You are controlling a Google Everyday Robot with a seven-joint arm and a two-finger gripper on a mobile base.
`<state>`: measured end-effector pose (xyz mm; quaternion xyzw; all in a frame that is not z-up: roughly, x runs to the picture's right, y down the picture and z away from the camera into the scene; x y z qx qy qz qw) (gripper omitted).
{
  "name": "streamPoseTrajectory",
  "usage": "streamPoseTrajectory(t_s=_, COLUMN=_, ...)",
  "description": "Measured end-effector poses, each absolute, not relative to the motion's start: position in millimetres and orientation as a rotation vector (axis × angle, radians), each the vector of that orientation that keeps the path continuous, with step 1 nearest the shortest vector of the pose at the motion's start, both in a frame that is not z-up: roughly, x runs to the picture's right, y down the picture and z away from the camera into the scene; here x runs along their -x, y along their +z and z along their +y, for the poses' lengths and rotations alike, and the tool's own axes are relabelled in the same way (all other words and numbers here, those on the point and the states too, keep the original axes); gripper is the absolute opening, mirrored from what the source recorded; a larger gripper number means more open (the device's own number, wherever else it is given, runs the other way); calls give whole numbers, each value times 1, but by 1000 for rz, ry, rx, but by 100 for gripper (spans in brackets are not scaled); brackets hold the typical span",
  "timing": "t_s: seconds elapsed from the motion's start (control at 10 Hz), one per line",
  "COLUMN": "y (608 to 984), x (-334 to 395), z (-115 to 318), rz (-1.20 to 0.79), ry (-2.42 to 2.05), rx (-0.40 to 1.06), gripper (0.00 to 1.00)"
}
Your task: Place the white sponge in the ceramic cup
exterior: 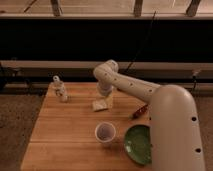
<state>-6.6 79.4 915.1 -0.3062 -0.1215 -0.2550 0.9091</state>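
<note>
- Wooden bench (60, 135), light planks, fills the lower half of the camera view. A dark wall and a pale rail run behind it.
- White arm (175, 125) comes in from 4 o'clock. Its bulky near segment covers the bench's right edge, and a thinner link runs toward 10 o'clock to a rounded joint (106, 72) near the back edge.
- Tool (105, 96) hangs down from that joint, pointing at the bench, right over the white sponge (100, 105).
- Tool looks to be touching the sponge's top-right part or sitting just above it; cannot tell which.
- Tool state: cannot tell whether it is open or closed, as it is dark and lost in the shadow under the wrist.
- White sponge: flat, off-white, lying on the bench around the middle, a bit toward the back. It is at 12 o'clock of the ceramic cup (105, 133), near but apart.
- Ceramic cup: upright, mouth up, pale inside, toward the front edge.
- Green plate (138, 145): at 4 o'clock of the cup, just beside it, right side partly hidden by the arm.
- Small white bottle (60, 88): upright, at 10 o'clock of the sponge, near the back-left corner, well apart.
- Small reddish-brown item (140, 111): at 3 to 4 o'clock of the sponge, lying against the arm's edge; cannot tell what it is.
</note>
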Motion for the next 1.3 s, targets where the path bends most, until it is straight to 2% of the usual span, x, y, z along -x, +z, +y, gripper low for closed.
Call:
streamPoseTrajectory(t_s=0.8, y=944, x=5, z=105, rz=-248, ry=-519, rx=678, gripper=79)
streamPoseTrajectory(t_s=0.9, y=943, x=4, z=105, rz=-254, ry=-520, rx=678, gripper=74)
streamPoseTrajectory(t_s=1.2, y=932, x=5, z=97, rz=-275, ry=-533, rx=658, gripper=47)
streamPoseTrajectory(t_s=1.3, y=926, x=5, z=94, rz=-283, ry=-542, rx=651, gripper=28)
